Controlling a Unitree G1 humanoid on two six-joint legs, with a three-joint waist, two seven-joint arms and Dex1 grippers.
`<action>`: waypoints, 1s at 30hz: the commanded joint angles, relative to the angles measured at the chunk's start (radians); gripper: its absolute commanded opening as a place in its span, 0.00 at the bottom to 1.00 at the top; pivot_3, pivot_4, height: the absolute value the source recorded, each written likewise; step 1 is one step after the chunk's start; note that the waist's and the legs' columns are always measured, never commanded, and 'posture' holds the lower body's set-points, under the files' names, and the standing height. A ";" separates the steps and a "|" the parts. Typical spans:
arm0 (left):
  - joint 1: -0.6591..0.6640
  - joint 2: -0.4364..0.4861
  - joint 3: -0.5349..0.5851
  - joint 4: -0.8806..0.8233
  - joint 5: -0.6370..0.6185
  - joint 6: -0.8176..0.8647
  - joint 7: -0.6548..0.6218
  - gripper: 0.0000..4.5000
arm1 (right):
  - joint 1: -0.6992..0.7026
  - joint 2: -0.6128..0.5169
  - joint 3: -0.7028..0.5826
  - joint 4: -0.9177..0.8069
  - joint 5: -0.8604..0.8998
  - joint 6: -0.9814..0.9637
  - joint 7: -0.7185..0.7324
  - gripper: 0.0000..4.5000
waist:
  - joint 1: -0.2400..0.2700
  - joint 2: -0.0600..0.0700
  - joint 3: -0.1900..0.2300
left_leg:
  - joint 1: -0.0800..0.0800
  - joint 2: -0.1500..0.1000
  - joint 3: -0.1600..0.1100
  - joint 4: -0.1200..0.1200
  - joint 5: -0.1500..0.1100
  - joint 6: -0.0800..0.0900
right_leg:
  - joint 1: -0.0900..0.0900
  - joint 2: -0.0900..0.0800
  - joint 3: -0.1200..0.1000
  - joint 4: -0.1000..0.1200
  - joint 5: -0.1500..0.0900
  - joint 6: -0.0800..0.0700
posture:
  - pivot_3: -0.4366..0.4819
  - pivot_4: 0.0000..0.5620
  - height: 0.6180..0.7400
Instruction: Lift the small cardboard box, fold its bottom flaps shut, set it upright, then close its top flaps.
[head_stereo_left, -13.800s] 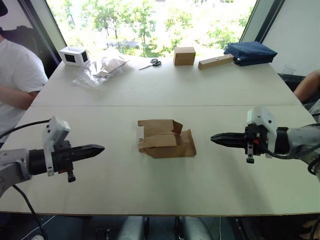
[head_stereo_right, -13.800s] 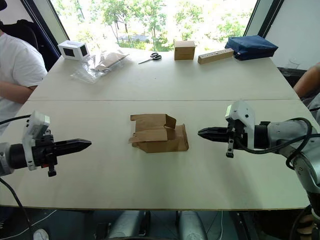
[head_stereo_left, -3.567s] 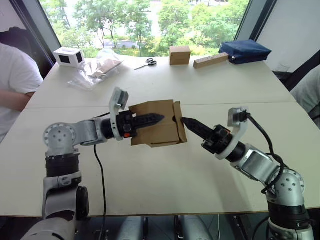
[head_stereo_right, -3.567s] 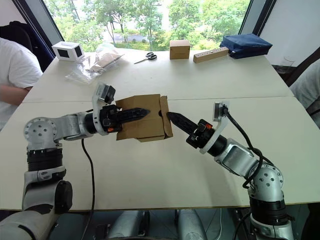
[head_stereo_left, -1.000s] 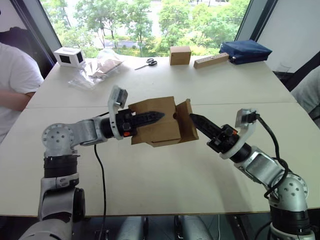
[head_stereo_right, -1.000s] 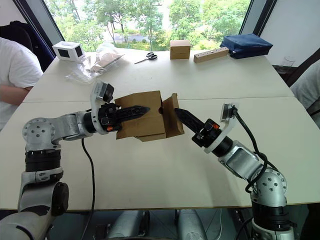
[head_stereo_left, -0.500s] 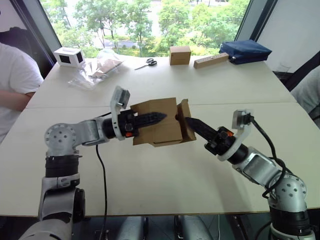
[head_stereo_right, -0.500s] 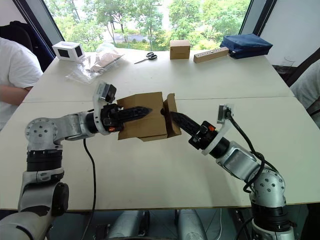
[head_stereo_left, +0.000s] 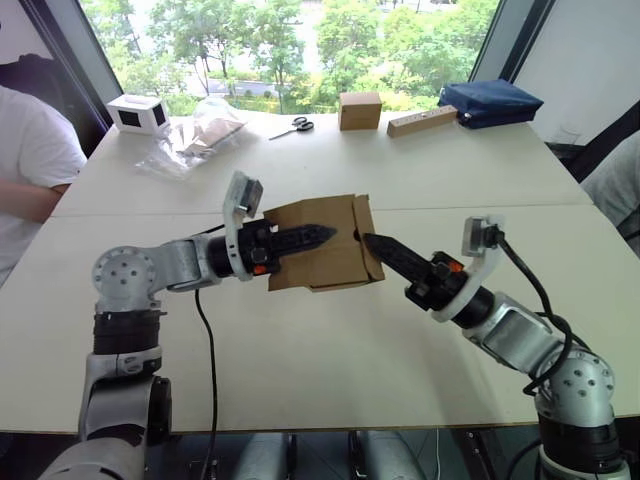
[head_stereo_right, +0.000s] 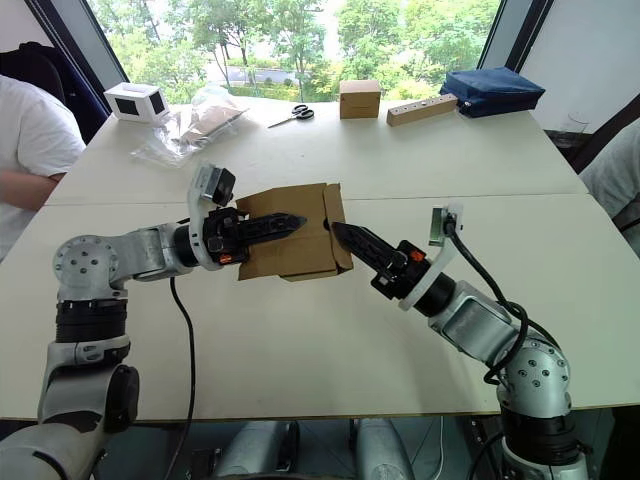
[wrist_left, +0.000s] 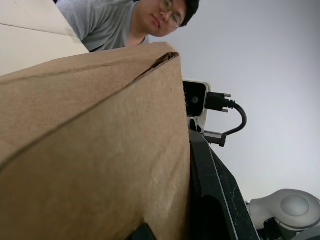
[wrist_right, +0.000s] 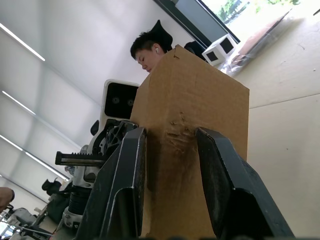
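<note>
Left eye view, one small cardboard box (head_stereo_left: 322, 255), two end effectors

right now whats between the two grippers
The small cardboard box, held off the table. In the left eye view the left gripper lies along its near face and the right gripper meets its right-hand end.

At the frame's centre, the small cardboard box (head_stereo_left: 318, 254) is matt brown corrugated cardboard, its face creased and scuffed between the right gripper (wrist_right: 170, 170)'s smooth, slightly glossy black plastic fingers (wrist_right: 125, 175). The table (head_stereo_left: 300, 370) in the lower half looks like pale, matt, smooth board. At upper left lies crinkled clear plastic wrapping (head_stereo_left: 190, 140), glossy.
</note>
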 joint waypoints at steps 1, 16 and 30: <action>-0.011 0.001 0.000 -0.032 -0.031 -0.012 -0.011 0.00 | -0.010 -0.001 -0.004 -0.032 0.005 -0.015 -0.002 0.35 | 0.000 0.000 0.000 | 0.000 0.000 0.000 0.000 0.000 0.000 | 0.000 0.000 0.000 0.000 0.000 0.000 | 0.48 0.27 1.00; -0.006 0.001 0.004 -0.034 -0.037 -0.015 -0.004 0.00 | -0.019 -0.001 -0.004 -0.004 -0.015 -0.016 -0.010 0.35 | 0.000 0.000 0.000 | 0.000 0.000 0.000 0.000 0.000 0.000 | 0.000 0.000 0.000 0.000 0.000 0.000 | 0.48 0.27 1.00; 0.001 0.000 0.005 -0.041 -0.038 -0.024 0.006 0.00 | -0.034 0.003 0.005 -0.010 -0.011 -0.008 -0.013 0.35 | 0.000 0.000 0.000 | 0.000 0.000 0.000 0.000 0.000 0.000 | 0.000 0.000 0.000 0.000 0.000 0.000 | 0.48 0.27 1.00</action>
